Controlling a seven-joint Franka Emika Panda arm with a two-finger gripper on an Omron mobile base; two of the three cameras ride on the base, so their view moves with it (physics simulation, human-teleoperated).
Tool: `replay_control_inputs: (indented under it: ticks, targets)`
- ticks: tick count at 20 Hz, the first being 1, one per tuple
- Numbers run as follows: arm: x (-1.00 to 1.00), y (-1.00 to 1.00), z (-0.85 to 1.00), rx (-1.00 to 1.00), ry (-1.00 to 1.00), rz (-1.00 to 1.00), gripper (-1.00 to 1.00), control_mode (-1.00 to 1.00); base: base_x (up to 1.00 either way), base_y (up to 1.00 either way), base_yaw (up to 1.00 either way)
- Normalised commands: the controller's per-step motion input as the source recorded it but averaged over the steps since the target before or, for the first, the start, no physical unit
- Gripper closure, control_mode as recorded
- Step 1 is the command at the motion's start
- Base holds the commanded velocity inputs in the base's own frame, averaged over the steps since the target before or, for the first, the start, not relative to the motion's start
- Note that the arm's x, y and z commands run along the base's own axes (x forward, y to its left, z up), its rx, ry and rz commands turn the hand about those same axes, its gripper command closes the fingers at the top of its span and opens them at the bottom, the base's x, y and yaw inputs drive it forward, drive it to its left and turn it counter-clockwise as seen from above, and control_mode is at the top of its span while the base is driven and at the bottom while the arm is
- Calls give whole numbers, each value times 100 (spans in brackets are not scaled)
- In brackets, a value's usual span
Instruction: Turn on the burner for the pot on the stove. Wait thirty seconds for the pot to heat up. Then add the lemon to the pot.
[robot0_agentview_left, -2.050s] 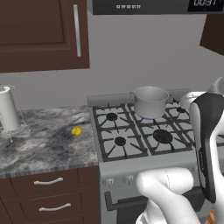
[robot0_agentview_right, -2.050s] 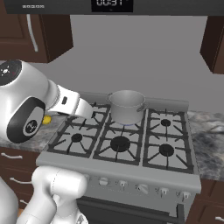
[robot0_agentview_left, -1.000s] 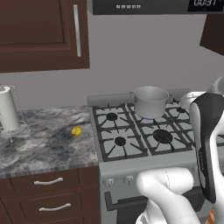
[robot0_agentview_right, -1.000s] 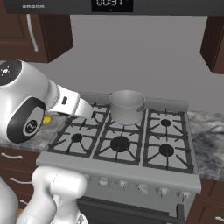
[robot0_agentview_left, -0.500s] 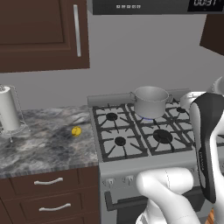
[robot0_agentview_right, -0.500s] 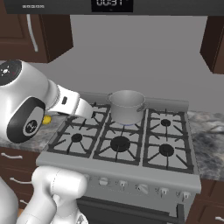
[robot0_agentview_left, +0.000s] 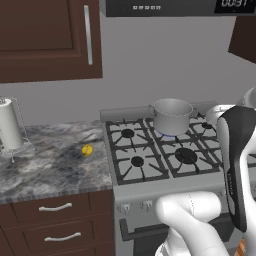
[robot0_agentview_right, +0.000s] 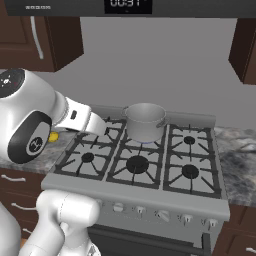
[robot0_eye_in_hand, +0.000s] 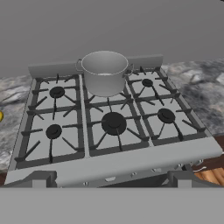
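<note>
Item: lemon (robot0_agentview_left: 87, 149), on the counter left of the stove (robot0_eye_in_hand: 127, 157). Pot (robot0_eye_in_hand: 105, 72) on the rear-middle burner (robot0_agentview_right: 144, 143), lit. My pincer (robot0_eye_in_hand: 109, 186), fully open, empty, over the stove's front; lemon lies far left.

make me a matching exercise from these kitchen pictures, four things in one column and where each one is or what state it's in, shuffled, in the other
Things:
1. pot
2. lemon
3. paper towel roll
4. tool

Places or states:
A. upright at the far left of the counter
B. open, back from the stove front edge, holding nothing
C. on the back middle grate, over a small blue flame
D. lying on the marble counter, left of the stove

Pairs: 1-C, 2-D, 3-A, 4-B
</note>
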Motion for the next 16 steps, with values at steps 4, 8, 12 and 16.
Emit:
replay_control_inputs:
  ticks: [4, 8, 12, 16]
  targets:
    - [0, 0, 0, 0, 0, 0, -100, -100, 0, 0, 0]
    - [0, 0, 0, 0, 0, 0, -100, -100, 0, 0, 0]
    - [0, 0, 0, 0, 0, 0, -100, -100, 0, 0, 0]
    - [0, 0, 0, 0, 0, 0, -100, -100, 0, 0, 0]
